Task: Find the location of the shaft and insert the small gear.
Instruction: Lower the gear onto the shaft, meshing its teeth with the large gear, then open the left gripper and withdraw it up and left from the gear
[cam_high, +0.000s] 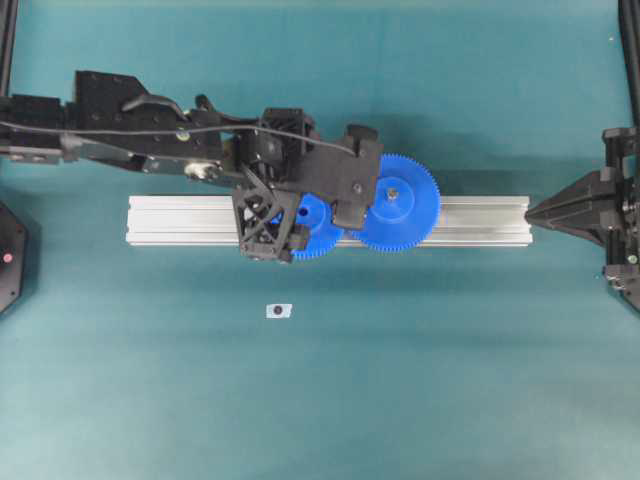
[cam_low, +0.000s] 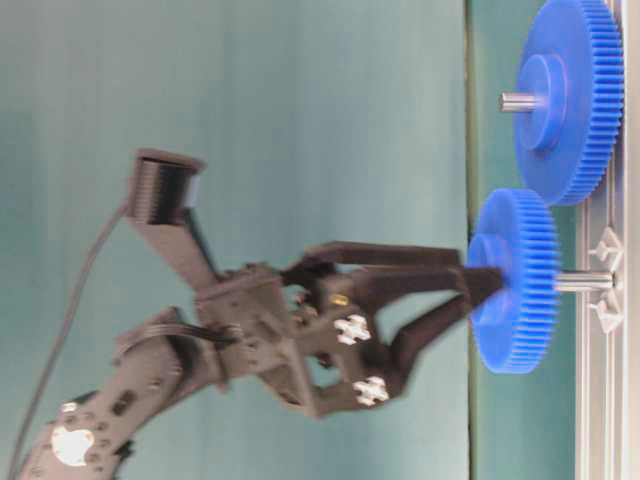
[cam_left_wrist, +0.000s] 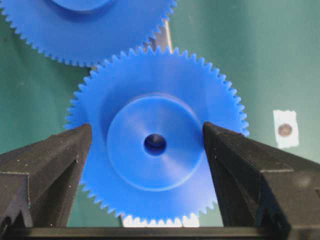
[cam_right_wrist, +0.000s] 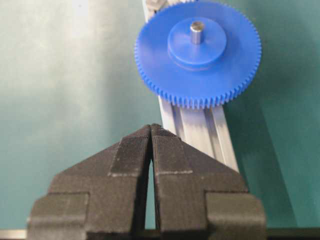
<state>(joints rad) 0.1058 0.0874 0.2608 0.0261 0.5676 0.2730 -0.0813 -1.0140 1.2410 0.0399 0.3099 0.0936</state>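
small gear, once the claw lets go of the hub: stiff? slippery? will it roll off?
Probably rigid: the small gear looks like thick moulded plastic with a solid hub. Likely a bit slippery, since the hub face is smooth and glossy between the left claw fingers. Unlikely to roll: it appears threaded on the shaft, though not yet meshing with the large gear.

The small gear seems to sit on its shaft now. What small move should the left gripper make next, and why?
Probably draw the left gripper straight back from the small gear. In the left wrist view its fingers stand open beside the hub, apparently not clamping it, and the table-level view shows the gear on the shaft above the rail. Sideways motion might knock it.
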